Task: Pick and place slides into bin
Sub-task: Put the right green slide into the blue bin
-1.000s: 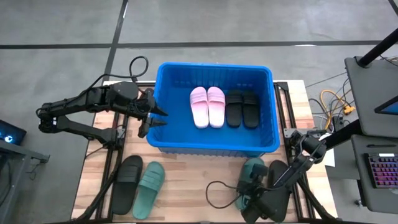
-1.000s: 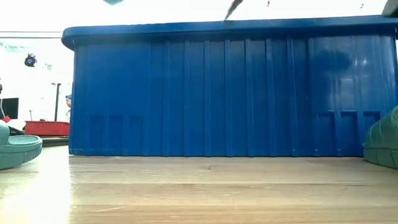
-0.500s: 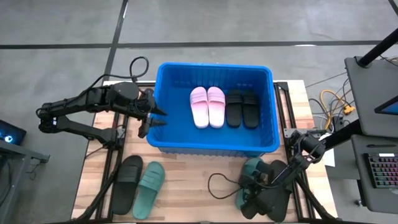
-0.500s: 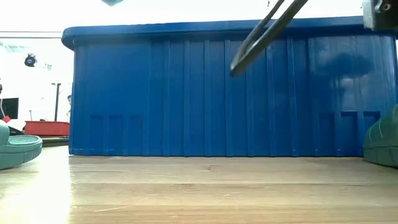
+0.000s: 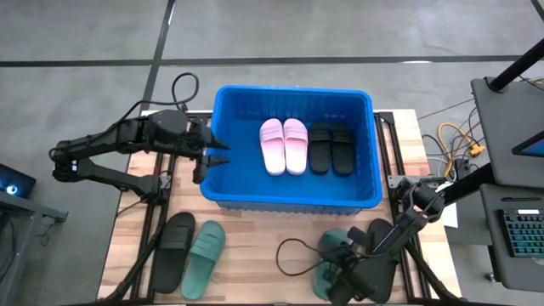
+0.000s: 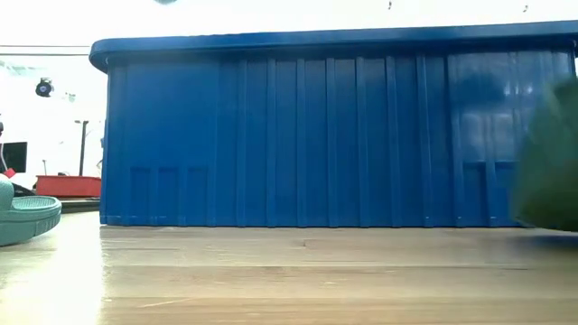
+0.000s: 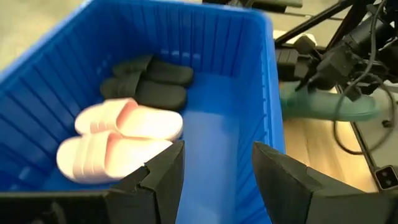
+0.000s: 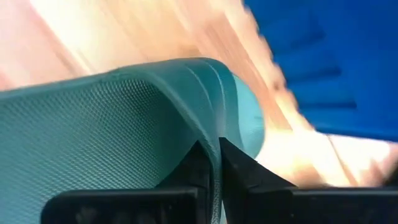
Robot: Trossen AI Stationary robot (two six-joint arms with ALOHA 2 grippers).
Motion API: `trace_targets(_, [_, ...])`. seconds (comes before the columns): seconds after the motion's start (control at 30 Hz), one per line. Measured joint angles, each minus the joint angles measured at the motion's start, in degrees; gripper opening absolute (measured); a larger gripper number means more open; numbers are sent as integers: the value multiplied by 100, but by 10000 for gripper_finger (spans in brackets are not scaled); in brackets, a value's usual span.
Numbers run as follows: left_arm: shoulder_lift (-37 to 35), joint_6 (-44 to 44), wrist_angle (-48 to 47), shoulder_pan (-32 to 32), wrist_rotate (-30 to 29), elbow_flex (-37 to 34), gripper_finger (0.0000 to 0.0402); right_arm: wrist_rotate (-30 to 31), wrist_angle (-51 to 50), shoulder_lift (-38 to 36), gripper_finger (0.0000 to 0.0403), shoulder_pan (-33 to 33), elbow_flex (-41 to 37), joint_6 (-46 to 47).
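Note:
The blue bin (image 5: 289, 200) stands mid-table with two pink slides (image 5: 283, 145) and two black slides (image 5: 330, 148) lying flat on its floor. My right gripper (image 5: 344, 260) is at the near right of the table, shut on a dark green slide (image 5: 330, 253), which shows blurred in the low view (image 6: 547, 171). A black slide (image 5: 380, 230) lies beside it, partly under the arm. Another black slide (image 5: 172, 252) and a green slide (image 5: 202, 247) lie flat at the near left. My left gripper (image 5: 212, 156) is open and empty at the bin's left rim. My right gripper pinches a thin curved wall of the green slide, its strap as far as I can tell (image 8: 208, 134), between its two fingers (image 8: 239, 165), one on each side. The slide hangs clear of the table.
A black cable loop (image 5: 293, 259) hangs from my right arm near the held slide. The bin's tall walls (image 6: 307, 135) stand between the near table and the slides inside. In the left wrist view the bin's floor (image 7: 214, 134) is bare beside the pink slides.
My right gripper has closed on the green slide. The slide, which rested on the table a second ago, is now lifted clear.

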Motion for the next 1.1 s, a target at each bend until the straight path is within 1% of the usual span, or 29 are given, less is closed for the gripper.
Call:
trace_targets(0.2, [-65, 206, 256, 0, -48, 0, 171, 921, 32, 0, 10, -44, 778, -3])
trace_targets(0.27, [-77, 210, 330, 0, -66, 1, 171, 1145, 58, 0, 9, -68, 1032, -69])
trace_targets(0.37, [-90, 216, 377, 0, -78, 2, 171, 1370, 97, 0, 9, -111, 1408, -308])
trace_targets(0.53, [-118, 216, 458, 0, -79, 26, 171, 1556, 98, 0, 9, -213, 2001, -907])
trace_targets(0.67, [-226, 175, 470, 0, -74, 237, 171, 1840, 104, -4, 9, -272, 2418, -1358])
trace_targets(0.77, [-395, 179, 494, 0, -66, 434, 171, 2113, 96, -4, 9, -329, 2601, -1528])
trace_targets(0.9, [-633, 208, 534, 0, -68, 672, 171, 2861, 111, -4, 9, -397, 2773, -1637])
trace_targets(1.0, [-818, 201, 740, 0, -68, 694, 171, 3476, 146, -4, 9, -496, 2968, -1831])
trace_targets(1.1, [-975, 171, 824, 0, -68, 655, 171, 3924, 268, -4, 9, -622, 3234, -2323])
